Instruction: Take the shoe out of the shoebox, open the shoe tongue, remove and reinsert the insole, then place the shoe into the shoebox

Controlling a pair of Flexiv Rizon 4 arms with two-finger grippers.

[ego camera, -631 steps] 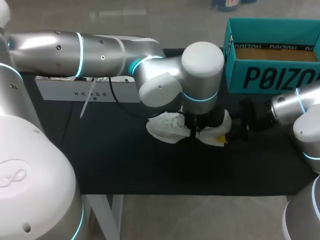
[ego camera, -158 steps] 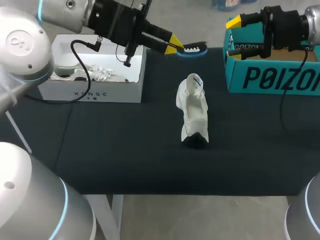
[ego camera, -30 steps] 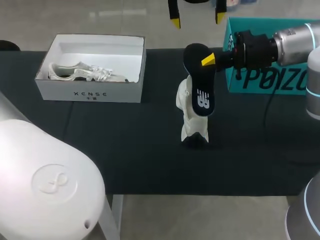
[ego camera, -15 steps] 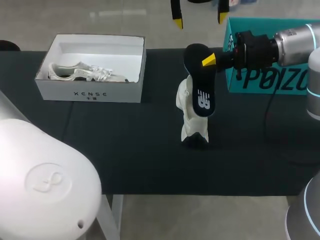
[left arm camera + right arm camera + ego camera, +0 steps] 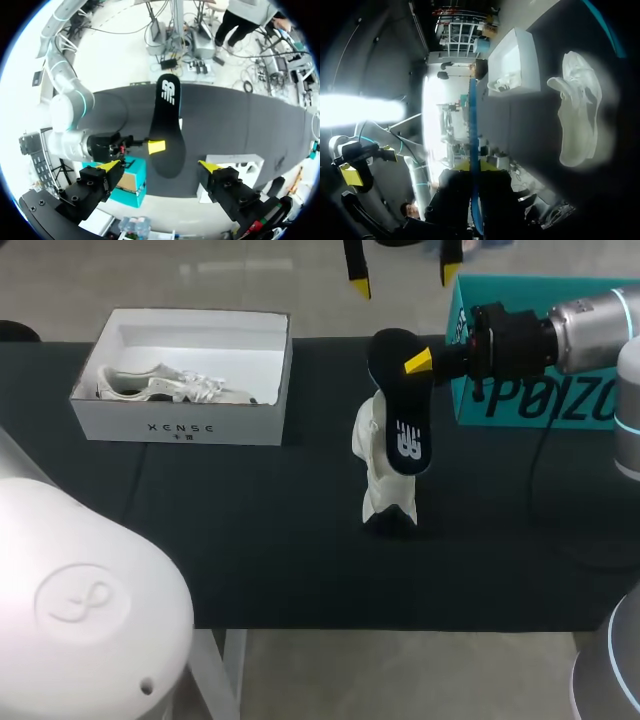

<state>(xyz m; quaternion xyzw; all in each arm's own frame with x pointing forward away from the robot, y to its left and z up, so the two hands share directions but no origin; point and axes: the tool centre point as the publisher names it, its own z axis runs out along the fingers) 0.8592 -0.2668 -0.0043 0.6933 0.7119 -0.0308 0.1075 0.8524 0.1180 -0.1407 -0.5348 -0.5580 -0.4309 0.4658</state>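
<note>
A white shoe [image 5: 385, 475] rests on the black table [image 5: 250, 540], with its toe towards the front edge. Above its heel my right gripper [image 5: 420, 362] is shut on the upper end of a dark insole [image 5: 402, 410] that hangs down over the shoe's opening. Seen from the right wrist, the insole [image 5: 472, 125] is edge-on between the gripper's [image 5: 472, 172] fingers, and the shoe [image 5: 577, 115] lies beyond it. My left gripper [image 5: 405, 275] hovers open high above the shoe. In the left wrist view it [image 5: 160, 167] faces the insole [image 5: 167, 125] without touching it.
The white shoebox [image 5: 185, 428] stands at the far left with a second white shoe [image 5: 160, 385] inside. A teal box [image 5: 540, 395] stands at the far right, behind my right arm. Both my grippers are in the space above the shoe.
My left gripper has risen high above the shoe. The right gripper has also risen and now holds the insole.
</note>
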